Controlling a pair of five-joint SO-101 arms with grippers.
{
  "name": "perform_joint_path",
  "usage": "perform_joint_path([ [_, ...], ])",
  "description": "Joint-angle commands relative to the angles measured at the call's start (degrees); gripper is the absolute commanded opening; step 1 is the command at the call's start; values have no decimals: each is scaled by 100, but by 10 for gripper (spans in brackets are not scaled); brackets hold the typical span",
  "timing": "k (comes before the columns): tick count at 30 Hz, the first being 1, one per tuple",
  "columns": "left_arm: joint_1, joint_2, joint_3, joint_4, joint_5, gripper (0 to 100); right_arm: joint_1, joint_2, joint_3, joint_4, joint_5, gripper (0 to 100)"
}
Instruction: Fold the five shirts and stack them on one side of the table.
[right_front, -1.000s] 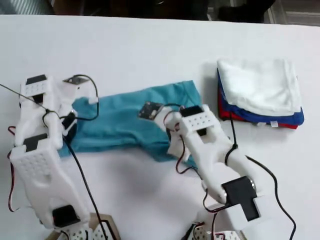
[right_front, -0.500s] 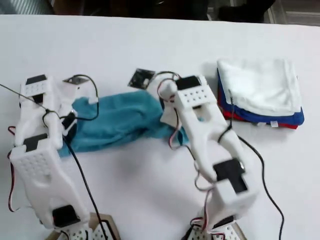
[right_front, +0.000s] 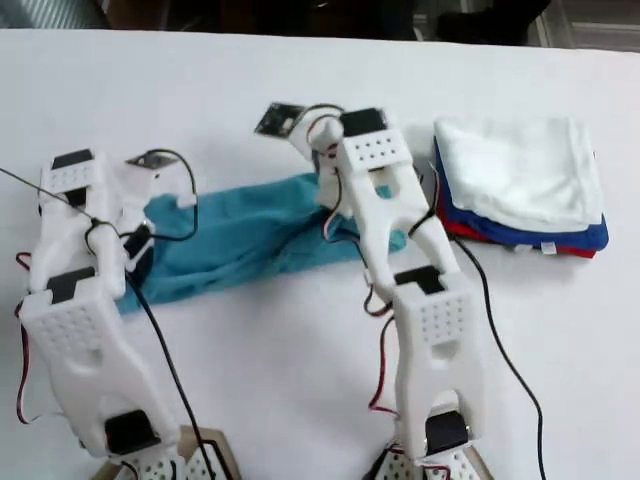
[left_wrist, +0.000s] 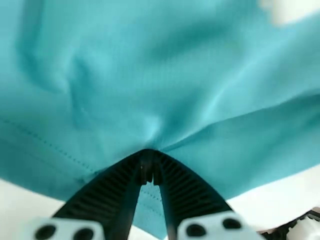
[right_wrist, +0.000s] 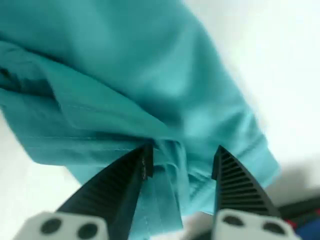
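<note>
Shirt (right_front: 240, 235) lying mid-desk (right_front: 300, 80), part folded.
My left hand (left_wrist: 150, 167) pinches its edge tight; my right hand (right_wrist: 182, 160) gapes astride a fold, and I should catch every layer before lifting.

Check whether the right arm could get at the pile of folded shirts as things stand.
Probably yes. The pile lies close beside the right arm on bare table, nothing between them. Its tool is open over the teal shirt's end, so it seems free to swing across.
</note>
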Motion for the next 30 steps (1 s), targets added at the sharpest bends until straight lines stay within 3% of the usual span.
perform_joint_path([
  [1, -35, 167, -233, -105, 44, 25, 330, 154, -1099, 180, -457, 197],
  [6, -35, 167, -233, -105, 44, 25, 558, 198, -2215, 831, -1213, 185],
  [10, -35, 167, -233, -105, 44, 25, 505, 198, -2585, 1358, -1345, 20],
  [13, -35, 167, -233, -105, 44, 25, 497, 189, -2277, 1358, -1345, 21],
  [17, -35, 167, -233, -105, 44, 25, 391, -171, -1266, 1376, -1345, 19],
  [24, -35, 167, -233, -105, 44, 25, -40, -2413, 1758, 1270, -1310, 20],
  [30, -35, 167, -233, -105, 44, 25, -286, -3468, 3666, 31, -1354, 20],
])
